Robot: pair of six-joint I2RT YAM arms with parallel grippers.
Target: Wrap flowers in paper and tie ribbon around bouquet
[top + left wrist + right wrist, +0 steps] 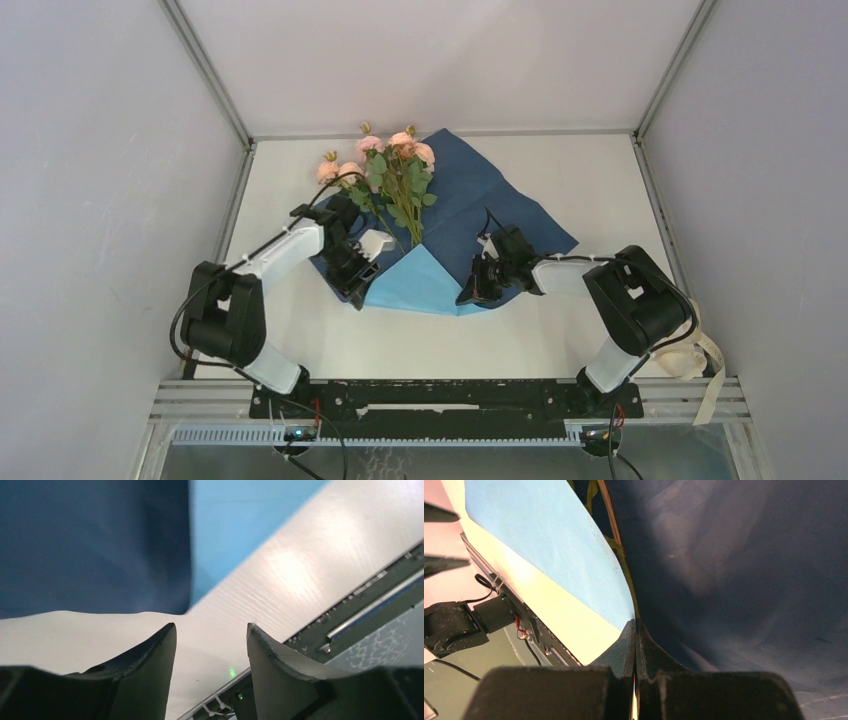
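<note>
Near edge: both arm bases. The ribbon (706,352) sits bunched at the table's (600,180) near-right corner, behind the right arm's elbow and well apart from the paper.

Left gripper (210,627): jaws partly open, nothing between the fingers (150,665). It hovers low over bare tabletop at the paper's near-left edge. Wrist view shows the navy face and a strip of the light blue face just ahead of the tips. I can't tell if the tips touch the sheet.

Right gripper (635,625): jaws pressed fully together on the paper (500,200), at the near-right corner of the folded flap. In the wrist view the crease runs straight into the fingertips, with the light blue face on the left and navy on the right. A thin green stem (616,535) lies along that crease.

The paper is spread mid-table, navy face up. The near part is folded over as a light blue flap (425,282) between the two grippers. The right half of the sheet looks rumpled and raised.

The flowers (400,170) lie on the left part of the paper. Stems point toward the near side and converge at the top of the flap. The pink blooms are at the far end, some overhanging the paper's far-left edge onto the table.
</note>
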